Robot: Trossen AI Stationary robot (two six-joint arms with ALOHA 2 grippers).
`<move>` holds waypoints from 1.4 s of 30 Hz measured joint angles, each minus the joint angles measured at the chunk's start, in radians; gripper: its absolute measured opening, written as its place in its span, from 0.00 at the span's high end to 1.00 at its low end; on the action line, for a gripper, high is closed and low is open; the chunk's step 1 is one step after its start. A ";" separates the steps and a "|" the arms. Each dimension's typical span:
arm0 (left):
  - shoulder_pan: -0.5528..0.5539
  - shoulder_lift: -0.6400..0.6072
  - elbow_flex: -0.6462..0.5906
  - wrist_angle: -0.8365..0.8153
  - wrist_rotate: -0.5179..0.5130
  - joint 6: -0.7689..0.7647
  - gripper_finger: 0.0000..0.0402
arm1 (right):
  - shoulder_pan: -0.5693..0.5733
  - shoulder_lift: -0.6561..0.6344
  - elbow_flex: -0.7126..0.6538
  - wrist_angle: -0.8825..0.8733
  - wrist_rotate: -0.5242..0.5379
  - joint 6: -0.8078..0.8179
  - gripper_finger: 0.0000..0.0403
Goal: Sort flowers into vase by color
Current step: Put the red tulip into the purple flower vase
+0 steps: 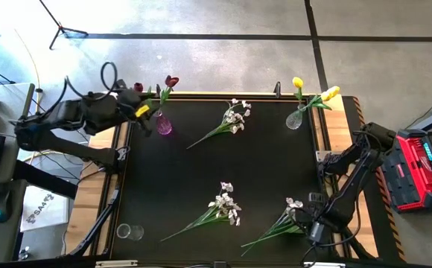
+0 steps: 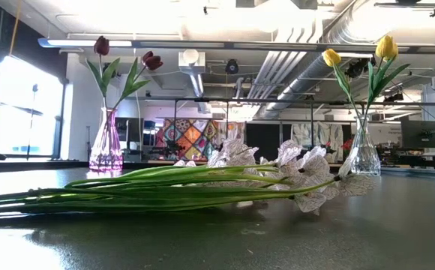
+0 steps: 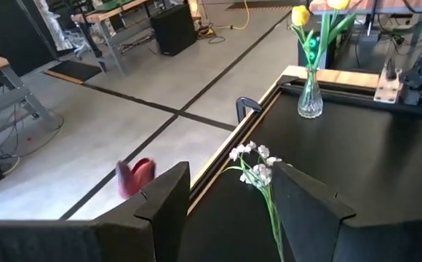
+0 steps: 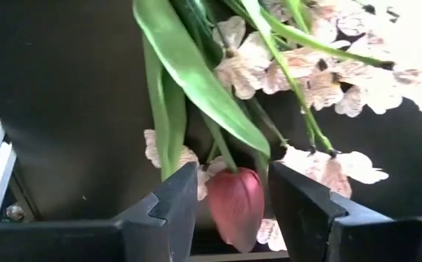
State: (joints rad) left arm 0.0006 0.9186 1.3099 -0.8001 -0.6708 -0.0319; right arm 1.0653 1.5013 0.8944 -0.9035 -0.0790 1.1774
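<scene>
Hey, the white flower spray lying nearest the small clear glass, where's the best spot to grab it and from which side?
Grip the white spray on its bare green stem, about halfway along, coming straight down and closing across it. It lies flat and slanted, and the blossom end is bushy and delicate.

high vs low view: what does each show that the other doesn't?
High only: the left arm and right arm, and a small clear glass at a table corner. Low only: the room behind, with ceiling ducts and a colourful panel. Both: pink vase holding maroon tulips, clear vase holding yellow tulips, white sprays lying flat.
</scene>
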 joint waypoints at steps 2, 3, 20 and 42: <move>-0.007 0.030 0.027 0.002 -0.004 0.001 0.54 | 0.013 0.000 0.000 0.006 0.008 0.000 0.61; -0.009 0.042 0.038 0.003 -0.005 0.000 0.54 | 0.020 0.003 0.000 0.006 0.012 0.002 0.61; -0.126 0.277 0.106 0.094 0.094 -0.057 0.54 | 0.050 0.121 0.000 0.062 0.044 -0.016 0.69; -0.188 0.626 0.106 0.418 0.526 -0.124 0.54 | 0.027 -0.069 0.002 0.145 -0.054 0.061 0.99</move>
State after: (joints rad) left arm -0.1875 1.5445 1.4162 -0.3820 -0.1449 -0.1557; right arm 1.0919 1.4324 0.8963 -0.7582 -0.1334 1.2381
